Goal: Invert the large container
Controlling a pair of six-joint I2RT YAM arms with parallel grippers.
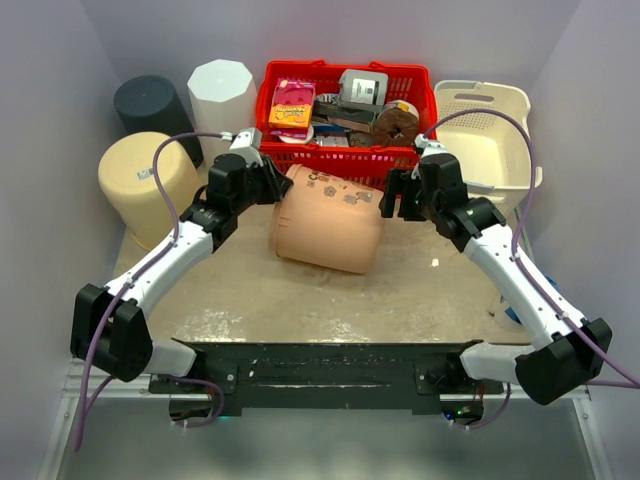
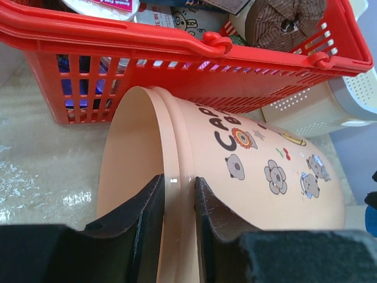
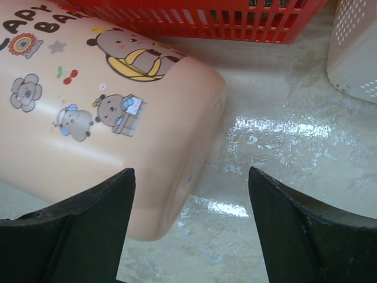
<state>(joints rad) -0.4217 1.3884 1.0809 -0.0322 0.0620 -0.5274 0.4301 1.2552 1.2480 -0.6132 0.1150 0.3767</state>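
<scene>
**As the bucket (image 1: pixel 328 220) lies on its side, the left gripper (image 2: pixel 179 184) has its rim (image 2: pixel 171 154)**

One bucket rests on the table (image 1: pixel 300 300), mouth leftward, just before the red basket (image 1: pixel 350 160). The left gripper is narrow on the rim, one finger inside and one outside, a hold fit, I judge, for tipping the mouth down. The right gripper (image 3: pixel 189 174) stands wide at the base, holding nothing, likely to steady. There are two baskets and three tubs (image 1: pixel 140 180).

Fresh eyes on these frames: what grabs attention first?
A big peach container printed with cartoon animals lies on its side mid-table, right in front of a packed red basket. The left gripper has its fingers pinched on the container's open rim, while the right gripper hangs open by its base.
</scene>
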